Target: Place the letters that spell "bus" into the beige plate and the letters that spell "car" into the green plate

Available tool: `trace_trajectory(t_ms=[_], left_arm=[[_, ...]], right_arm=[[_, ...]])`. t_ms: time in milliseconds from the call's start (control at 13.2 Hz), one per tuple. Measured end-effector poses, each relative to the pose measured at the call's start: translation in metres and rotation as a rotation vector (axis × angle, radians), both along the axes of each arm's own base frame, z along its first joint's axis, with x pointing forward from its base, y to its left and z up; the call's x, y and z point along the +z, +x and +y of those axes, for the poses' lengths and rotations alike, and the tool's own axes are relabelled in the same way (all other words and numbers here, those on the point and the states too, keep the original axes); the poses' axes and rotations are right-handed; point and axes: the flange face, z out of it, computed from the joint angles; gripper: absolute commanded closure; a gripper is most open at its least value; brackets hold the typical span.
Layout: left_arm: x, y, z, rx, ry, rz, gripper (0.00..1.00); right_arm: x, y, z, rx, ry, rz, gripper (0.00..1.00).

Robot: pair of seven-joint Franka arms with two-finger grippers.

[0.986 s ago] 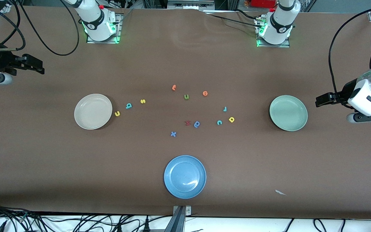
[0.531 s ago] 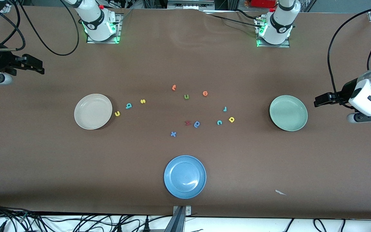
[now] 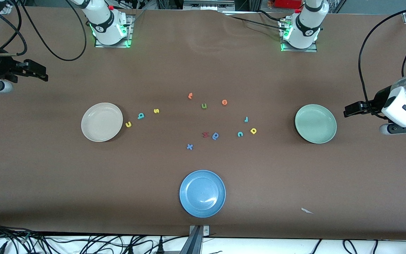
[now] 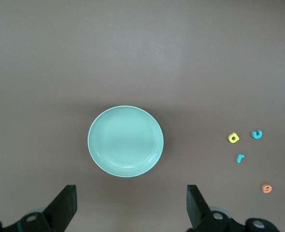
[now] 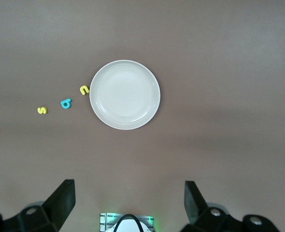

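beige plate rim touches yellow u; others well apart.

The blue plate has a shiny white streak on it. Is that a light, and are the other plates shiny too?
Front view: the blue plate carries a bright white glare streak low in its bowl, likely an overhead lamp's reflection; the beige plate and green plate look matte, with a soft shadow beside the beige plate's right rim and the green plate's left rim. Left wrist view: the green plate shows even light, no glare. Right wrist view: the beige plate likewise.
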Motion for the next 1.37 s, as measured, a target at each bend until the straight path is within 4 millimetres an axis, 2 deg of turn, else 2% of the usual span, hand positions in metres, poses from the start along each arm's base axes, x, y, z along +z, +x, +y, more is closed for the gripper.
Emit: trace_trajectory(t_ms=[1366], left_arm=[[-0.0064, -0.0002, -0.0030, -0.005, -0.001, 0.003, 0.00]], right_arm=[[-0.0002, 0.0001, -0.0039, -0.007, 0.000, 0.000, 0.00]])
